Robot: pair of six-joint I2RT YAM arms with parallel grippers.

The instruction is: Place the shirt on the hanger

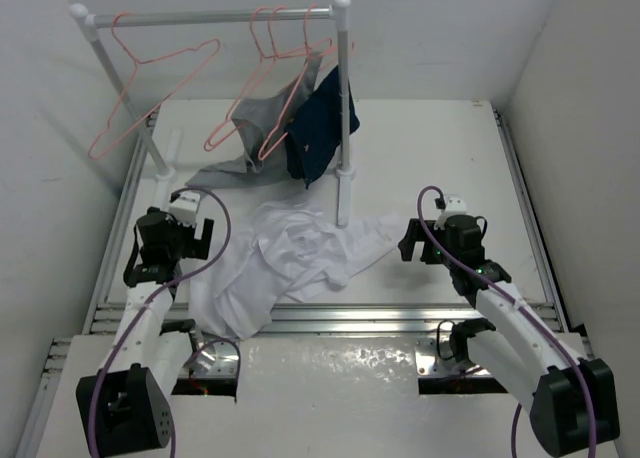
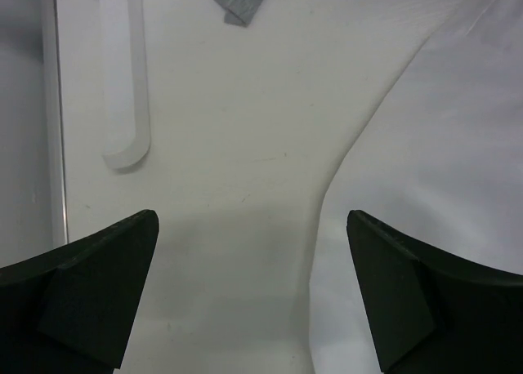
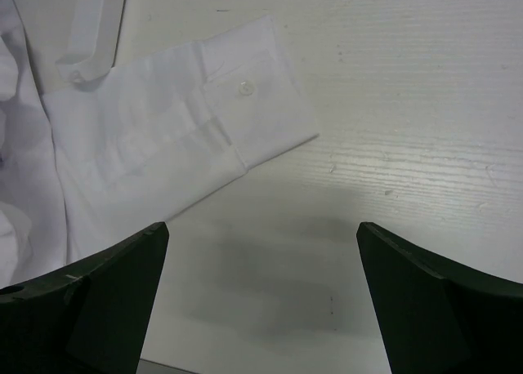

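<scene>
On my feeds I see a plain white wrinkled thin-fabric shirt [image 1: 300, 263], unpatterned, with a white cuff button [image 3: 243, 87]. The thin wire triangular hanger [image 1: 160, 101] is salmon-pink. One cloth garment [image 1: 255, 128] is mid-grey, the other cloth garment [image 1: 322, 128] dark navy-blue. The flat table top [image 1: 430, 158] is white. My left gripper [image 2: 253, 292] and right gripper [image 3: 261, 300] are matt black, and the cables [image 1: 222, 240] purple.

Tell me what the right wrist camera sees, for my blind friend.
A white shirt sleeve cuff with a small button lies flat on the white table. The right pincer hangs open just past the cuff, holding nothing.
</scene>
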